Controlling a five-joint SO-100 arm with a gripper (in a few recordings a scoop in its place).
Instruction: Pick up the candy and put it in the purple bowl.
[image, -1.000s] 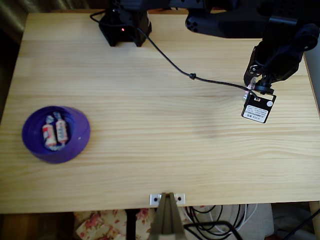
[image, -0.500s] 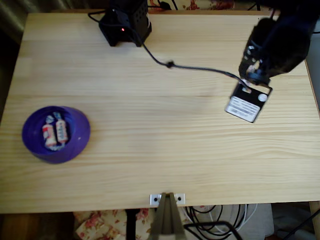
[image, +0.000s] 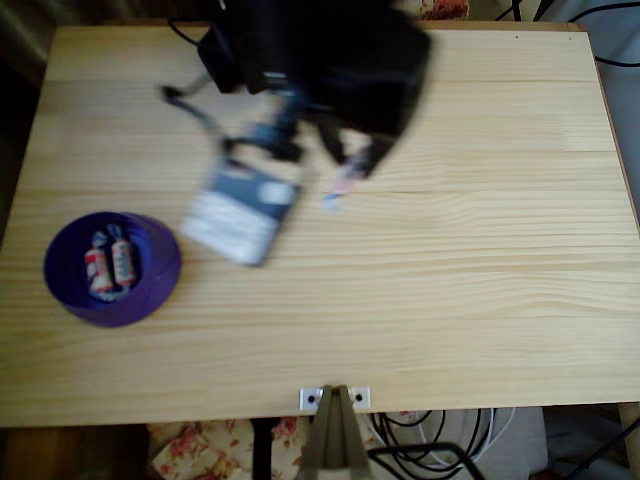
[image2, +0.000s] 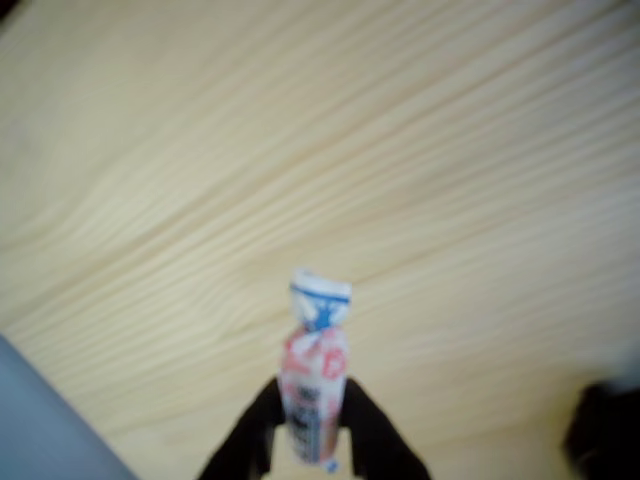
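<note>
A: Spanning almost the whole overhead view, the pale wooden bench (image: 480, 300) comes first. Why is the arm over its upper middle?

B: My guess is that it is carrying a candy across toward the purple bowl (image: 160, 262), which sits near the left edge. The arm is a dark smear of motion blur, so I can't read its pose closely. The bowl lies well apart from it, down and to the left in that view.

A: And the bowl itself?

B: Two candies in the bowl (image: 110, 263) lie side by side on its floor. There looks to be room beside them for one more.

A: What about the end effector?

B: In the wrist view the end effector (image2: 311, 430) has its two dark fingers closed narrowly on the held candy (image2: 314, 375), gripping the lower half. The twisted, blue-striped end sticks out past the tips, above bare wood grain. Holding it by one end probably lets it drop cleanly once the fingers part.

A: Anything in the way?

B: A black cable (image: 185, 100) trails near the arm's base at the top. Between arm and bowl I see only bare bench, so the route looks free.
</note>
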